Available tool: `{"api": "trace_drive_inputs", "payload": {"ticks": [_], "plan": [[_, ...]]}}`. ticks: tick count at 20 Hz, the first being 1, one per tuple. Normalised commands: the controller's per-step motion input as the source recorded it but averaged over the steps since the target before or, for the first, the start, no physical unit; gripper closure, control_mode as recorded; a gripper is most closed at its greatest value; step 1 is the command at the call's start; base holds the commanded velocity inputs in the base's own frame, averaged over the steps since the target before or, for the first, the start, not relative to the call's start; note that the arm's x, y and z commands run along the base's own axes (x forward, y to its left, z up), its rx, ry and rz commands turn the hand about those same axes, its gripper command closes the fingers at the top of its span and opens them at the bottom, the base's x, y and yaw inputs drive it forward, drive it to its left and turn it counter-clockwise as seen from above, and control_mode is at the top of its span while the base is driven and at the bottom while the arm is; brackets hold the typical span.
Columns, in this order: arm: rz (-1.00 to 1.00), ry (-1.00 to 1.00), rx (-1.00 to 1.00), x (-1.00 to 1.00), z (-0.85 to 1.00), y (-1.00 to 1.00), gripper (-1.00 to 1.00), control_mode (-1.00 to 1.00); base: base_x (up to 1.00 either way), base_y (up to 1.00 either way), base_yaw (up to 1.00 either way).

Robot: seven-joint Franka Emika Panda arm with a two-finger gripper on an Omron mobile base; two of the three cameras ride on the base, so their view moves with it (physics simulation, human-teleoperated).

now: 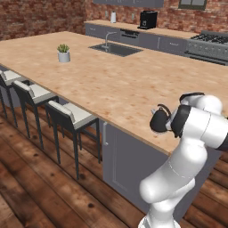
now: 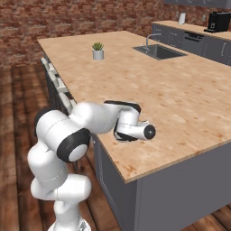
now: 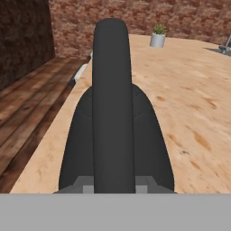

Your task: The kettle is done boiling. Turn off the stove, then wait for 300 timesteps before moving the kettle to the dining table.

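The small dark kettle (image 1: pixel 158 120) hangs low over the near edge of the light wood dining table (image 1: pixel 111 84), and whether it touches the top I cannot tell. My gripper (image 1: pixel 169 121) is shut on its thin arched handle from the right. In the hand view the kettle (image 3: pixel 113 113) stands close in front, its handle running straight up the middle from my gripper (image 3: pixel 114 182), with the dining table (image 3: pixel 189 113) stretching away behind it. That same dining table (image 2: pixel 180 90) spreads out to the right of my arm in the right base view. The grey stove (image 1: pixel 209 44) stands far off at the back right.
A small potted plant (image 1: pixel 63 52) (image 2: pixel 98 51) (image 3: pixel 158 38) sits far along the table. A sink with faucet (image 1: pixel 115 48) (image 2: pixel 158 51) is set into the top. Grey-seated stools (image 1: pixel 71 113) line the left side. A black coffee machine (image 1: pixel 148 19) stands on the back counter.
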Motion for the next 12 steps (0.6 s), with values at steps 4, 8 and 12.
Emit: {"api": "trace_drive_inputs", "payload": {"ticks": [4, 8, 12], "plan": [[0.0, 0.0, 0.0, 0.04, -0.06, 0.0, 1.0, -1.0, 0.0, 0.0, 0.0], [0.0, 0.0, 0.0, 0.04, -0.05, 0.0, 1.0, -1.0, 0.0, 0.0, 0.0], [0.0, 0.0, 0.0, 0.06, -0.05, 0.0, 1.0, -1.0, 0.0, 0.0, 0.0]]}}
